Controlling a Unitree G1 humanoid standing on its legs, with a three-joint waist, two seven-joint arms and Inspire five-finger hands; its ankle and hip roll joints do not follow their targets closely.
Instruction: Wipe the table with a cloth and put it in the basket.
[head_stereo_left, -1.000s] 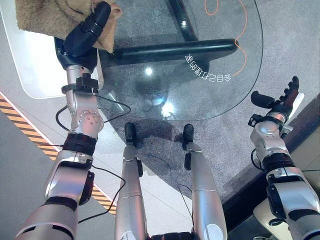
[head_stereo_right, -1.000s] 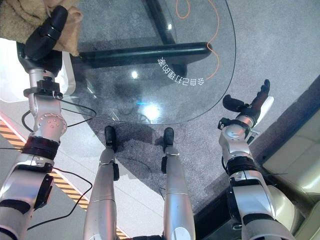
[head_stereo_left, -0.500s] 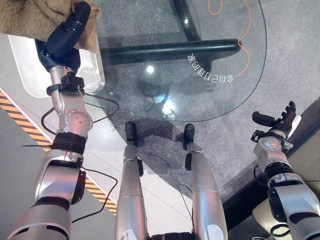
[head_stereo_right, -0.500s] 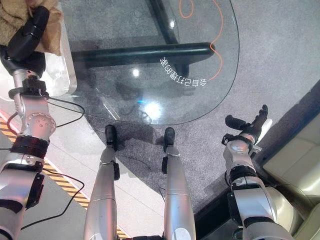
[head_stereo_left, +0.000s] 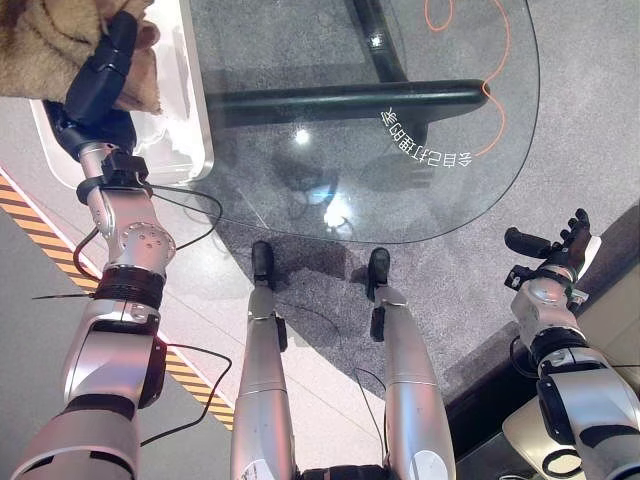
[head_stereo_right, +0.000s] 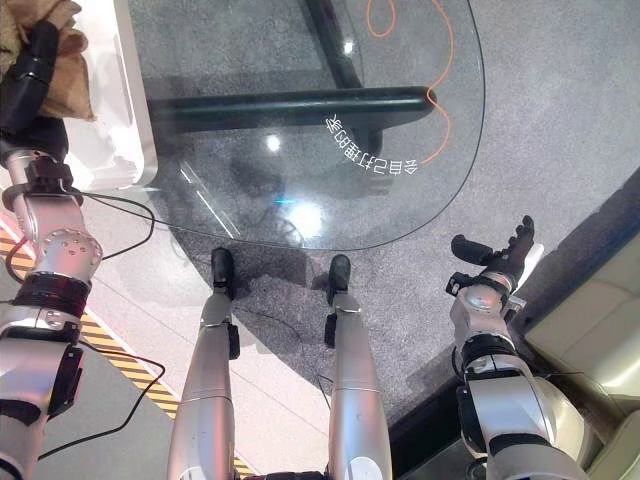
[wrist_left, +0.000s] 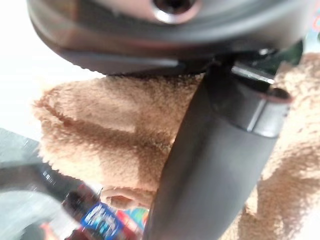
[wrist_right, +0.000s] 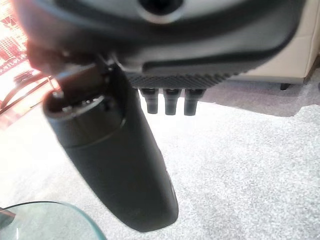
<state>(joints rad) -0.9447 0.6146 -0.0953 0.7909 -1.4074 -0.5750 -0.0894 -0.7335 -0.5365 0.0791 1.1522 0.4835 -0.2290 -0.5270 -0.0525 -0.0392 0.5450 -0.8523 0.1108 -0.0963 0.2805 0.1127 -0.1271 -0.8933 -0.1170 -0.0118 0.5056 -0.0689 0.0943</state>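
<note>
Cloth (head_stereo_left: 45, 55) sits bunched in your left hand (head_stereo_left: 100, 75), fingers curled round it, right over the white basket (head_stereo_left: 185, 120) beside the glass table (head_stereo_left: 400, 150); your right hand (head_stereo_left: 560, 245) hangs relaxed far right.

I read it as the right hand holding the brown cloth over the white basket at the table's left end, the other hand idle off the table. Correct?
Not quite: the left hand holds the brown cloth, as the left eye view shows, its thumb pressed into the pile in the left wrist view. It is over the white basket at the glass table's left end. The idle one, off the table, is the right hand.
</note>
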